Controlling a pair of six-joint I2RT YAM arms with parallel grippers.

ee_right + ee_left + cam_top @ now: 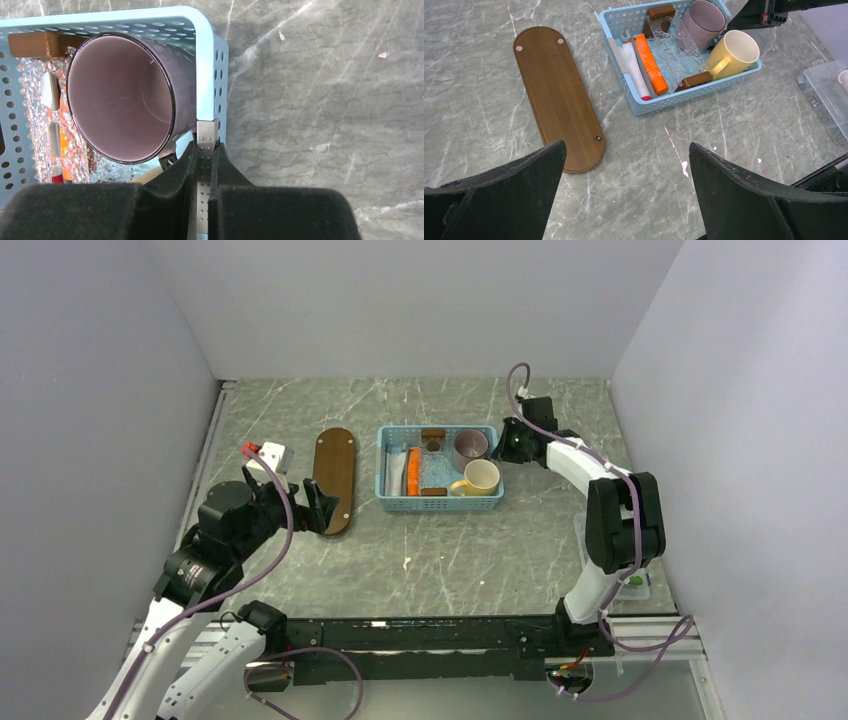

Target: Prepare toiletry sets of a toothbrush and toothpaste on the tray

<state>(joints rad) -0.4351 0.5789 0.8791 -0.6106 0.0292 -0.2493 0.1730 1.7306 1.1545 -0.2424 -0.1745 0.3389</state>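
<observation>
The dark-brown wooden tray (334, 476) (555, 92) lies bare, left of the light-blue mesh basket (438, 504) (684, 96). In the basket's left part a white toothpaste tube (635, 70) with a red cap lies beside a flat orange tube (651, 64) (412, 472). A slim grey stick (616, 52), possibly the toothbrush, lies between the two tubes. My left gripper (322, 510) (626, 147) hangs open and holds nothing, over bare table at the tray's near end. My right gripper (508, 445) (206, 145) is shut on the basket's right wall (207, 131).
Inside the basket stand a mauve mug (705, 20) (120, 95) and a yellow mug (736, 50) (481, 478), along with a clear plastic piece with brown ends (676, 47). A small clear plastic box (826, 97) sits near the right arm's base.
</observation>
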